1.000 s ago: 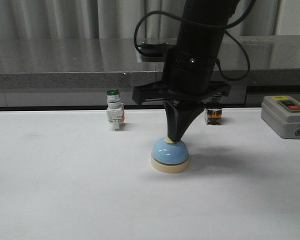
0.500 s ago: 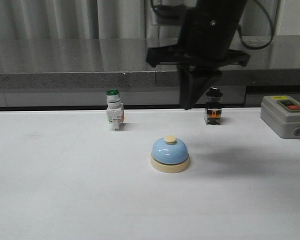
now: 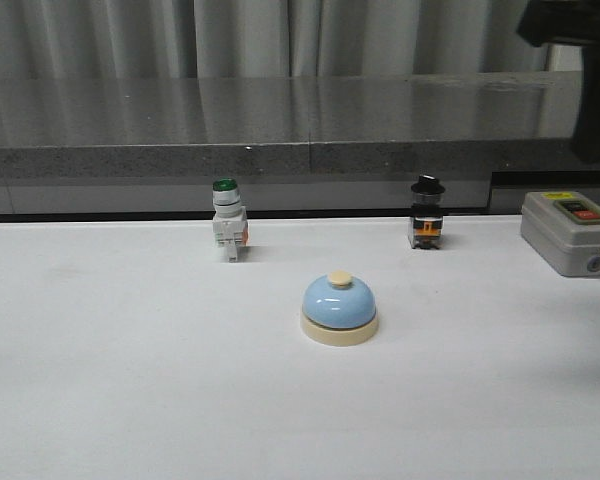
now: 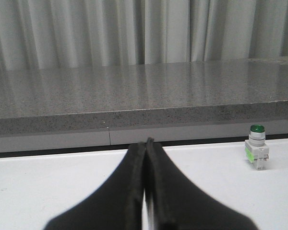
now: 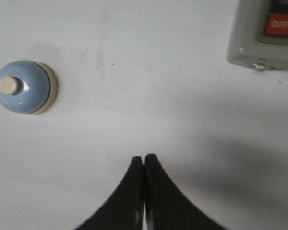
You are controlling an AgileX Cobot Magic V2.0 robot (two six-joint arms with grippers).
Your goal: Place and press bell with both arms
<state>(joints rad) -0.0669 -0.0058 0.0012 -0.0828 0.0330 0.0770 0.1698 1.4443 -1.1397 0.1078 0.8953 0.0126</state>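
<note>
The light-blue bell (image 3: 339,308) with cream base and cream button stands alone in the middle of the white table (image 3: 130,400). It also shows in the right wrist view (image 5: 24,87). My right gripper (image 5: 143,158) is shut and empty, held high above the table to the right of the bell; in the front view only a dark part of the right arm (image 3: 585,70) shows at the top right corner. My left gripper (image 4: 146,143) is shut and empty, high over the table, out of the front view; the bell does not show in its view.
A green-capped white push-button switch (image 3: 229,222) stands behind the bell on the left, also in the left wrist view (image 4: 257,148). A black-capped switch (image 3: 426,213) stands behind right. A grey two-button box (image 3: 570,232) sits at the right edge, also in the right wrist view (image 5: 266,38). A grey ledge (image 3: 180,150) runs behind.
My right gripper was pressing the bell's button earlier. It has lifted off, risen and swung away to the upper right. The bell has not moved.
</note>
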